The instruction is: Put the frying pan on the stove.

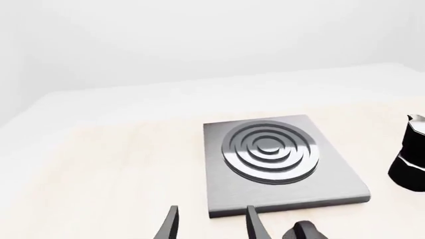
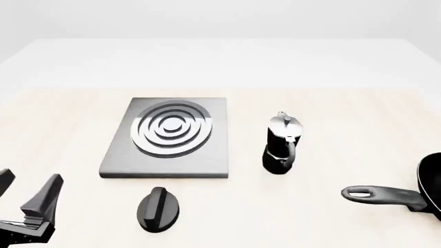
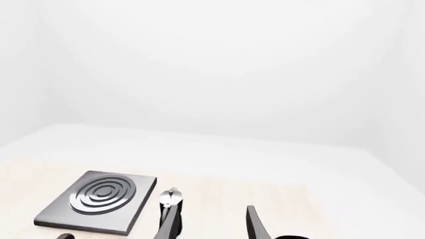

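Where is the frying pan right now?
In the front view the frying pan lies at the table's near right edge, partly cut off, its handle pointing left toward the moka pot, well apart from the stove.

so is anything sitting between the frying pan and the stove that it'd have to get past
Yes. The moka pot stands upright on the table between the frying pan, at the front view's right edge, and the stove. A straight low slide leftward would likely meet it, so the pan probably needs lifting over or around. The black knob lies nearer, in front of the stove.

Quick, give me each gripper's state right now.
Left gripper: open, holding nothing.
Right gripper: open, holding nothing.
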